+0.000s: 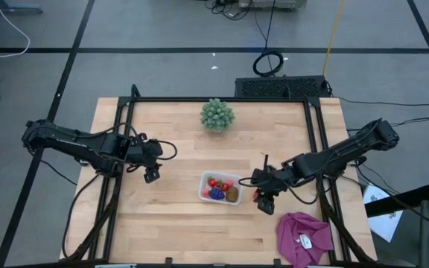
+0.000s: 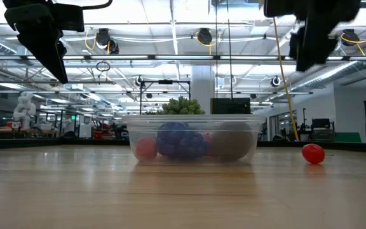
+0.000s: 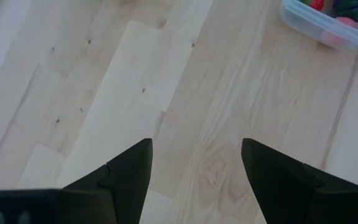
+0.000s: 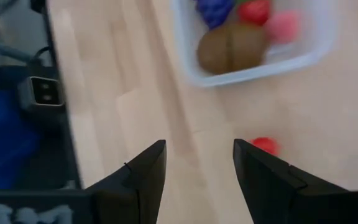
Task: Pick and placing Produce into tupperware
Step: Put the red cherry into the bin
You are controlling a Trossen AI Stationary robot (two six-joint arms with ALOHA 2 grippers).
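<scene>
My right gripper (image 4: 197, 180), fingers apart and empty, hovers near the last strawberry (image 4: 265, 145) at the tupperware's (image 1: 204, 190) three o'clock; next, descend and close.

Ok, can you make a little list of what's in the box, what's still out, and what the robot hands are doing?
tupperware: holds the grape cluster, the kiwi and red strawberries
still out: one strawberry on the table, beside the tupperware
right gripper: open, empty, above the table near the loose strawberry
left gripper: open, empty, waiting over bare wood

tupperware (image 3: 328, 28) whole, pincer tips seen in low view
</scene>
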